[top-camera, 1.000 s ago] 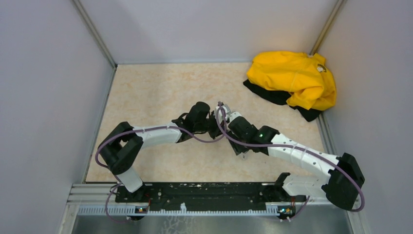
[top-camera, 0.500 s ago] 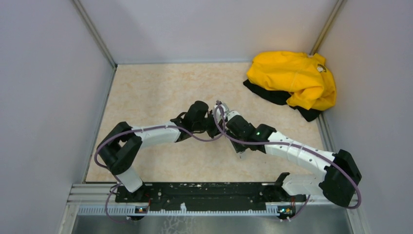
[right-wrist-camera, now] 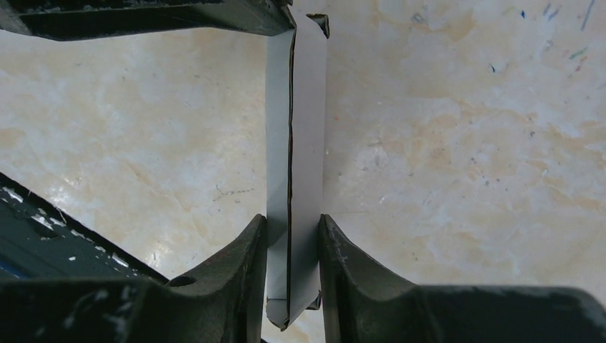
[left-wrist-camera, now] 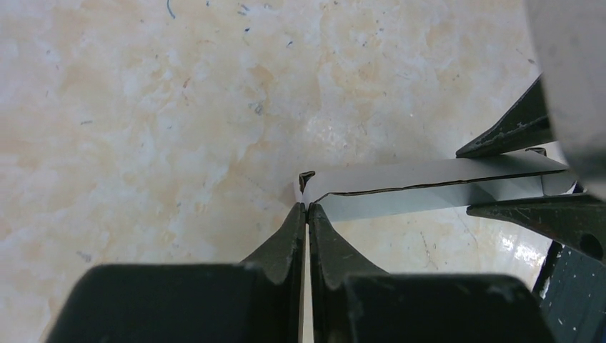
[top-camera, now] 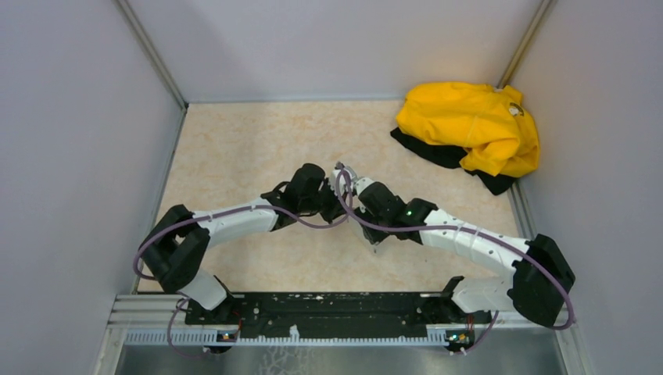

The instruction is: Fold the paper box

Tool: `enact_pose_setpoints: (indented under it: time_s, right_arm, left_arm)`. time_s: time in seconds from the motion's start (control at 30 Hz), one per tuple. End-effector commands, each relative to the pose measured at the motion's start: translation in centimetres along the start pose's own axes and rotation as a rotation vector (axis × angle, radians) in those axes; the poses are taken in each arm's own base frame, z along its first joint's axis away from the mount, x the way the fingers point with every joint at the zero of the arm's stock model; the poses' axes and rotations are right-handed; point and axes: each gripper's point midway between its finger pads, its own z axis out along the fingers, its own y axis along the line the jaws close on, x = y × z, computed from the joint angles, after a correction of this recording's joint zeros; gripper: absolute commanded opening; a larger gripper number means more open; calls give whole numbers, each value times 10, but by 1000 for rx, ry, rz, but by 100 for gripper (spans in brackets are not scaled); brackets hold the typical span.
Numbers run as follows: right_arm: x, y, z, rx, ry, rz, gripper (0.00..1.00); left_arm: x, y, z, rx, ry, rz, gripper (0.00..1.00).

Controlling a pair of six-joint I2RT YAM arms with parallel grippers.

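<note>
**Both grippers grip the paper box, one at each end**

Top view: both arms have shifted left since a second ago, and the left elbow now sits nearer the side wall. The left gripper and right gripper meet over the middle of the table, a glossy beige marbled surface. From here they hide most of the box. The crumpled yellow garment in the far right corner has not moved.

Left wrist: you see the left gripper with its black tapered fingers pressed together, pinching the thin end of the paper box. It is a flat, pale grey cardboard strip with a dark seam along its length. Its far end sits between the right gripper's fingers.

Right wrist: the right gripper has its fingers squeezing the box's two long edges. The paper box runs straight away to the left gripper's finger.
</note>
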Motion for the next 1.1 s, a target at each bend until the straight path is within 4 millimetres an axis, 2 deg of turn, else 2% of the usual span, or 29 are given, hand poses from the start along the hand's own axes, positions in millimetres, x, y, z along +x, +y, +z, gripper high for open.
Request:
enact_pose_setpoints:
  time_s: [0.0,0.07,0.33,0.83,1.07]
  right_arm:
    - [-40,25,11,-119,-131,-15,19]
    - [-40,27,14,-132,-133,-21,19]
    - [-32,31,20,-144,-139,-63,17]
    - [-21,29,27,-111,-128,-96,17]
    - [-22,30,27,-111,-130,-102,17]
  left_arm:
    - [36,-19,-16,55,116,14,7]
    - [42,-20,-21,52,142,3,7]
    - [32,-21,-25,46,147,-16,7]
    - [19,-18,-19,32,180,-44,7]
    - [13,-16,-18,22,192,-54,7]
